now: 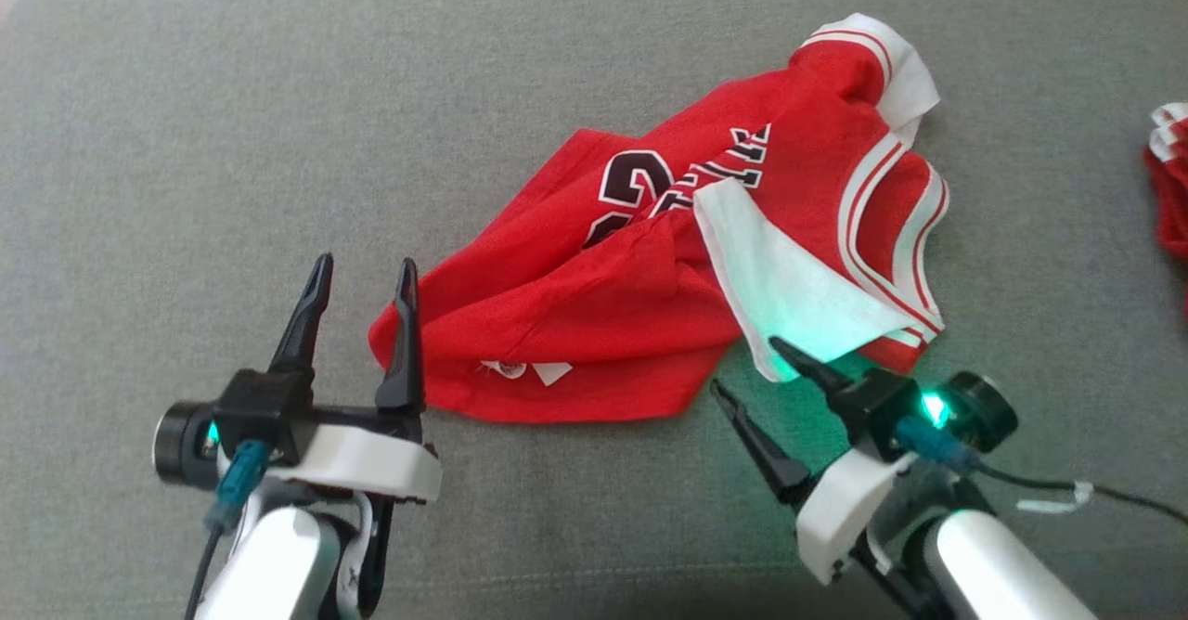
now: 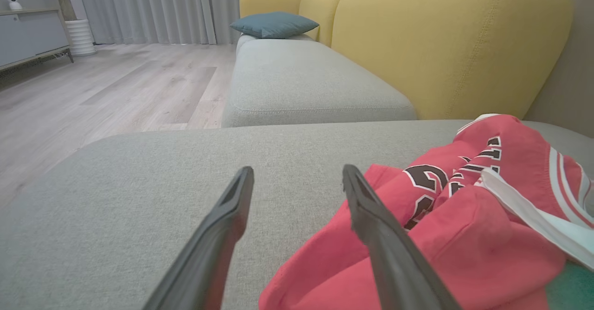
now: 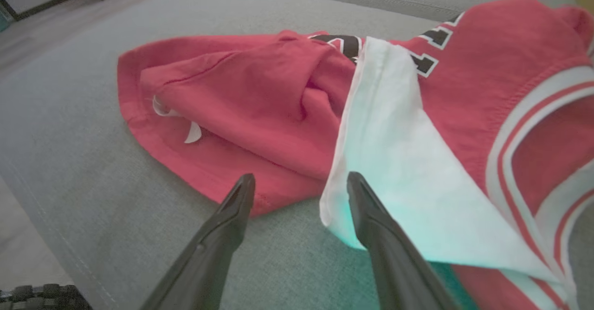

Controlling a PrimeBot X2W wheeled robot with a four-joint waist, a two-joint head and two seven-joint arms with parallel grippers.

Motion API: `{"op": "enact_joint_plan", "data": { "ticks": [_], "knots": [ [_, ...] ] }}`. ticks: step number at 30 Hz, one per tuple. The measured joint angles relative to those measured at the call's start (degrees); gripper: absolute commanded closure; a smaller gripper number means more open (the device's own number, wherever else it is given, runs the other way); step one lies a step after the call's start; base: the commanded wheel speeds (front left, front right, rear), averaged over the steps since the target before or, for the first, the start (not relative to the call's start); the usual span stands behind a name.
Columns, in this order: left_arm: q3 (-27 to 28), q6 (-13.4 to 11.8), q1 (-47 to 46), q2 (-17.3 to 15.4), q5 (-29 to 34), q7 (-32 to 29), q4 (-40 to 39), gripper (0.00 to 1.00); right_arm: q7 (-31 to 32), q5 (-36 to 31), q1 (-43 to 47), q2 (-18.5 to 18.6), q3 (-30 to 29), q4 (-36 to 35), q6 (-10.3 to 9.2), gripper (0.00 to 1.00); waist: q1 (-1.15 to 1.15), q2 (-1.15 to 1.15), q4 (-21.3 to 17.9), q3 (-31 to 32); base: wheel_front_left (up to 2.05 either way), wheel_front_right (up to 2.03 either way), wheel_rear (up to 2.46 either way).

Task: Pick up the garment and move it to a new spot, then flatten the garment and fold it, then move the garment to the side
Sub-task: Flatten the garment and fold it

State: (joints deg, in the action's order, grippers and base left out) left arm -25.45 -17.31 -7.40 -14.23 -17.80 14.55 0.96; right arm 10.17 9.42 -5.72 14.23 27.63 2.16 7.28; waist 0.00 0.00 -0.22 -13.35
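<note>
Grey fabric seat cushion [image 1: 186,137], with a wide bare stretch across the left and upper left of the head view and a rounded edge at the top-left corner. Red basketball jersey [image 1: 594,323] lies crumpled centre-right: black lettering part folded under, white-striped armholes, white flap turned out at lower right. Left gripper [image 1: 365,263] at lower left, fingers apart and empty, one finger just beside the jersey's hem corner. Right gripper [image 1: 744,365] at lower right, fingers apart, one tip at the flap's edge, contact unclear. Another red cloth [image 1: 1171,193] at the right edge, well apart.
</note>
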Motion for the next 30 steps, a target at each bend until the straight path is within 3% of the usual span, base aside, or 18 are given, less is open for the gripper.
{"op": "enact_joint_plan", "data": {
  "ticks": [5, 6, 7, 15, 20, 23, 28, 29, 30],
  "knots": [
    [0.02, 0.24, -0.8, 0.42, 0.59, 0.0, 0.0, 0.0, 0.47, -3.78, -2.84, 0.56, 0.21, 4.58, 0.0, 0.0, 0.0, 0.0, 0.7, -1.03, 0.0, 0.0, 0.0],
    [0.05, 0.24, -0.96, 0.52, 0.59, 0.0, 0.01, 0.0, 0.45, -4.26, -3.03, 0.51, -0.09, 5.24, 0.0, 0.46, 0.0, 0.0, 0.79, -1.16, 0.0, 0.0, 0.0],
    [0.12, 0.25, -1.11, 0.64, 0.59, 0.0, 0.0, 0.0, 0.43, -4.46, -3.15, 0.36, -0.57, 5.75, 0.0, 1.0, 0.0, 0.0, 0.86, -1.26, 0.0, 0.0, 0.0],
    [0.73, 0.7, -1.1, 0.98, 1.18, 0.0, -0.02, 0.0, -4.64, -1.46, -2.59, -3.28, -9.77, 2.34, 0.0, 1.0, 0.0, 0.0, 0.4, -1.15, 0.0, 0.0, 0.0],
    [1.41, 1.22, -1.09, 1.25, 1.62, 0.0, -0.01, 0.0, -5.45, 0.09, 2.58, -6.47, -19.25, -0.74, 0.0, 1.0, 0.0, 0.0, -0.48, -0.6, 0.0, 0.0, 0.0],
    [1.86, 1.24, -1.06, 1.29, 1.62, 0.01, 0.01, 0.0, -5.7, 1.13, 6.94, -9.38, -27.91, -1.59, 0.0, 1.0, 0.0, 0.0, -1.17, -0.17, 0.0, 0.0, 0.0],
    [1.96, 1.25, -0.9, 1.25, 2.01, 0.01, 0.01, 0.0, -6.14, 2.12, 9.45, -10.9, -33.45, -0.59, 0.0, 1.0, 0.0, 0.0, -2.2, -0.1, 0.0, 0.0, 0.0],
    [1.96, 1.26, -0.9, 1.24, 2.11, 0.01, 0.02, 0.0, -6.14, 2.36, 9.49, -11.12, -33.87, 0.01, 0.0, 0.89, 0.0, 0.0, -2.37, -0.13, 0.0, 0.0, 0.0],
    [1.97, 1.29, -0.9, 1.21, 2.11, 0.01, 0.03, 0.0, -6.2, 2.36, 9.49, -11.34, -34.03, 0.56, 0.0, 0.31, 0.0, 0.0, -2.54, -0.19, 0.0, 0.0, 0.0]
  ]
}}
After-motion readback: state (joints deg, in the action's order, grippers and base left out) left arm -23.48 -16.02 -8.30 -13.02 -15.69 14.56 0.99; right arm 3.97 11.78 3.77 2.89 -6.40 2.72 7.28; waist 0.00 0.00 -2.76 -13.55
